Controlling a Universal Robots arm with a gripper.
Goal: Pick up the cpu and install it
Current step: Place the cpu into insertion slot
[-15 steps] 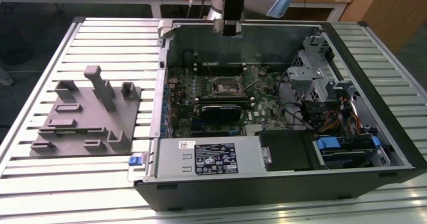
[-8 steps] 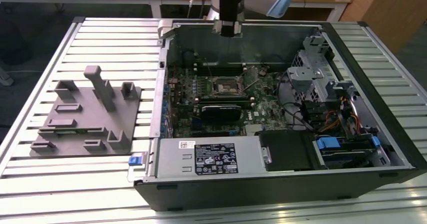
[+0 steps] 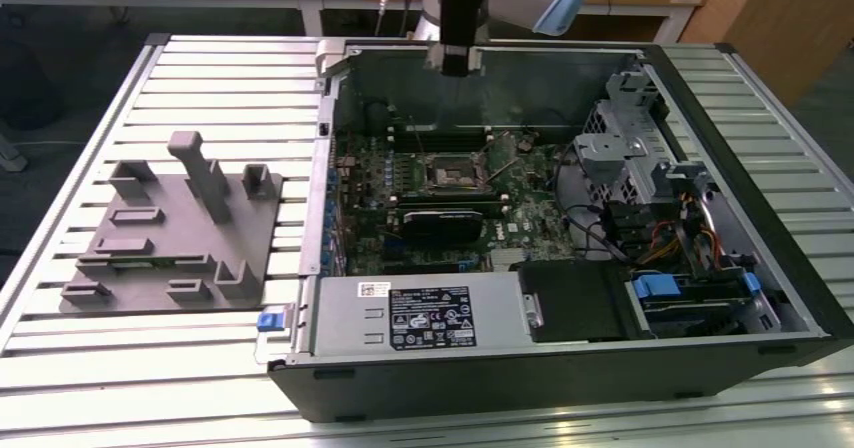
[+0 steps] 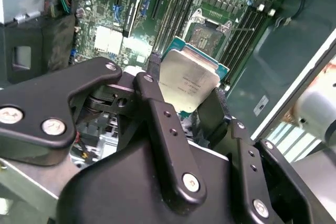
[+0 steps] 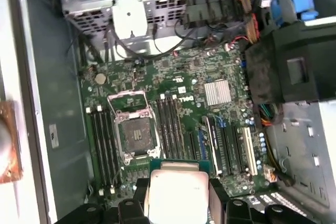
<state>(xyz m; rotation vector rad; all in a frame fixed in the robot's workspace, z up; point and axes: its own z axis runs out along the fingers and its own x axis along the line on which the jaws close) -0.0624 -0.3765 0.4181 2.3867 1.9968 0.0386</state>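
Slatted table (image 3: pixel 200 78) carries open case (image 3: pixel 534 383); hand (image 5: pixel 178 208) pinches cpu (image 4: pixel 186 80), apparently above motherboard (image 5: pixel 181 85)

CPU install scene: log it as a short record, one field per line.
held item: small flat square silvery-topped cpu, gripped by the black hand
hand position: raised above the open black computer case
target: silvery square-framed motherboard socket, no chip seated in it
cpu to socket: apart, not touching
aside: grey plastic fixture block on the slatted metal table, at the exterior view's left
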